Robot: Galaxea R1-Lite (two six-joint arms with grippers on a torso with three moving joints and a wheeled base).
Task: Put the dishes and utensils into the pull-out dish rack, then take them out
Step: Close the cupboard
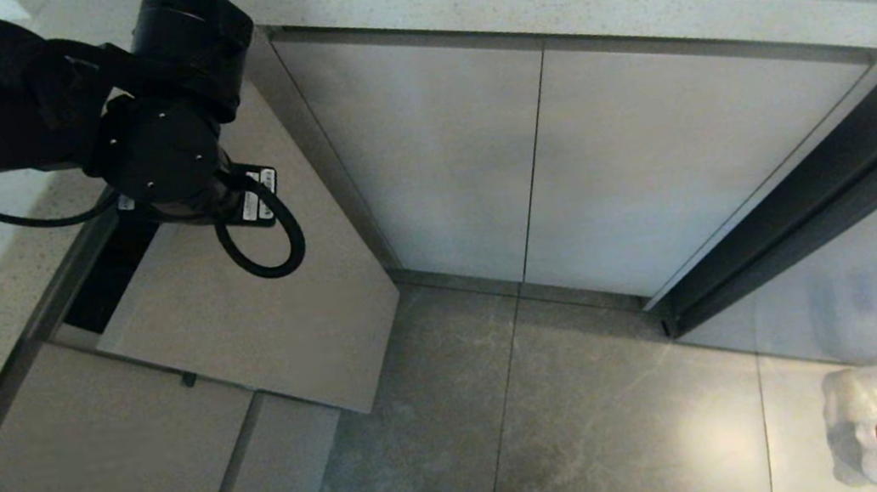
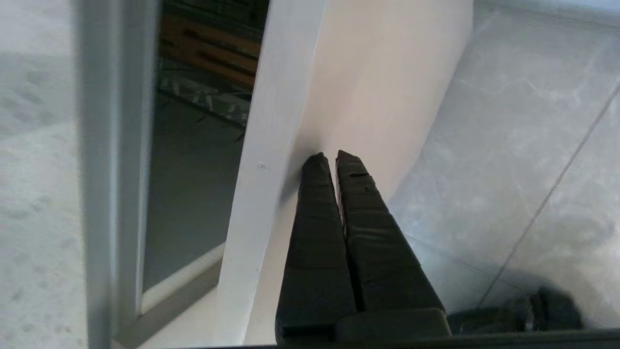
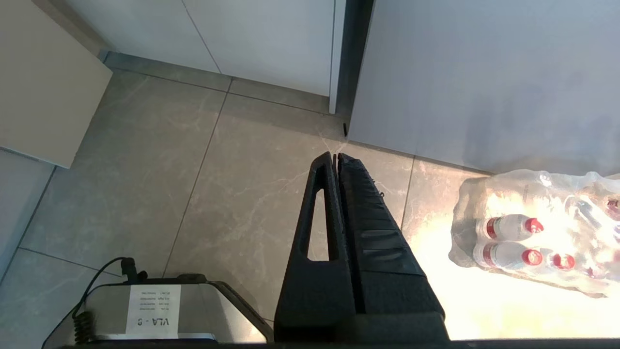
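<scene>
Hiding behind front panel (image 2: 382, 82): rack (image 2: 213, 53)

Left claw (image 2: 334, 157) closed, tips apparently touching beige front panel (image 2: 378, 97); rack barely open.

The rack (image 1: 244, 325) stands partly pulled out from under the bench. Its beige front panel (image 2: 382, 92) is plain, flat and upright, standing clear of the cabinet face, with a dark gap behind its top edge. Through that gap the brown slotted wooden strip (image 2: 213, 53) and chrome wires (image 2: 203, 99) show. No dishes or utensils are visible.
</scene>
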